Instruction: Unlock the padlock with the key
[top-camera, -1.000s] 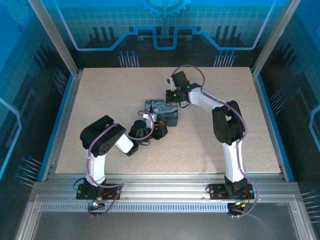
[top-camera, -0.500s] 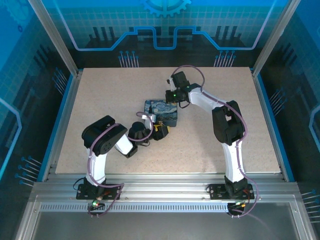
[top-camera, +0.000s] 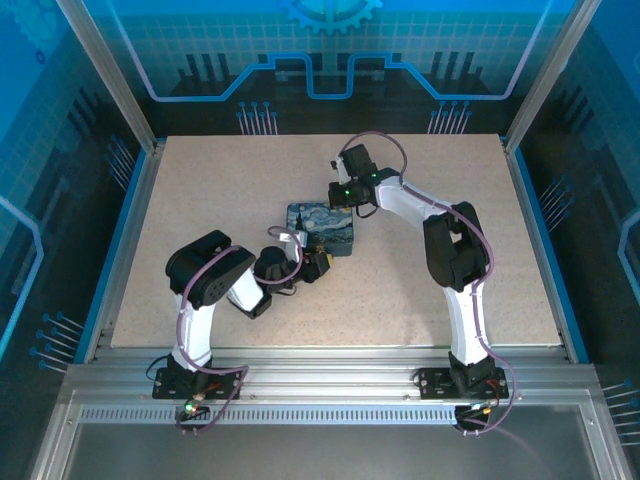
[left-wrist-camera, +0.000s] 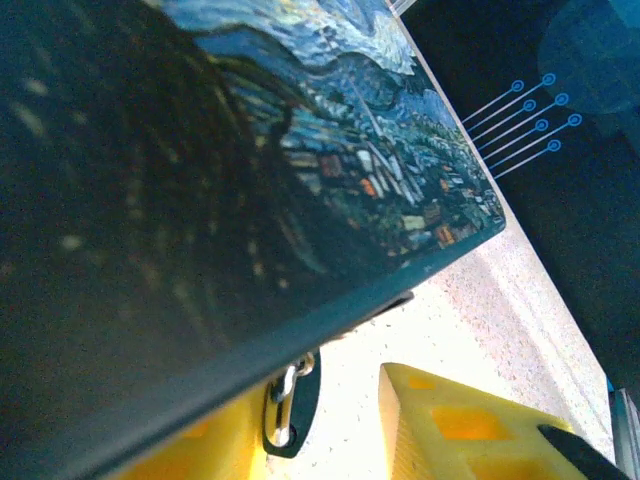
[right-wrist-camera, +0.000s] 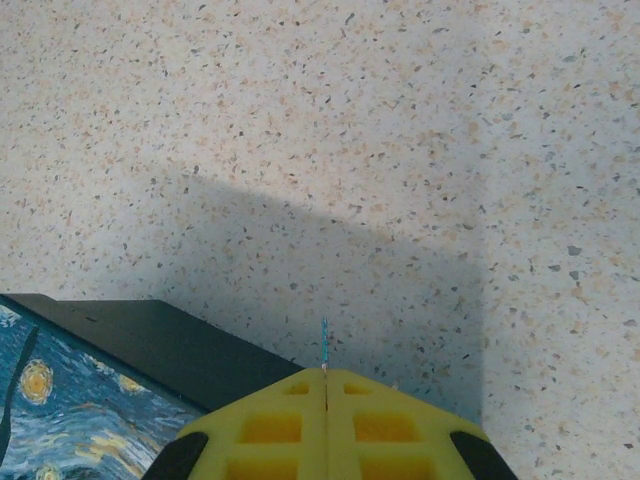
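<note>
Flat rectangular box with blue painted-print lid (top-camera: 322, 227) mid-table on speckled beige stone-look table (top-camera: 200, 190), left gripper (top-camera: 320, 263) at its near edge, right gripper (top-camera: 345, 200) just behind its far right corner, small black-and-metal ring piece (left-wrist-camera: 290, 405) just beside the box edge (identity unclear)

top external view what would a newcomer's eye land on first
The box printed with a swirling blue night-sky painting stands out at the middle of the speckled table. The left gripper sits at its near edge, yellow fingers apart, and the right gripper is shut just past its far edge.
</note>
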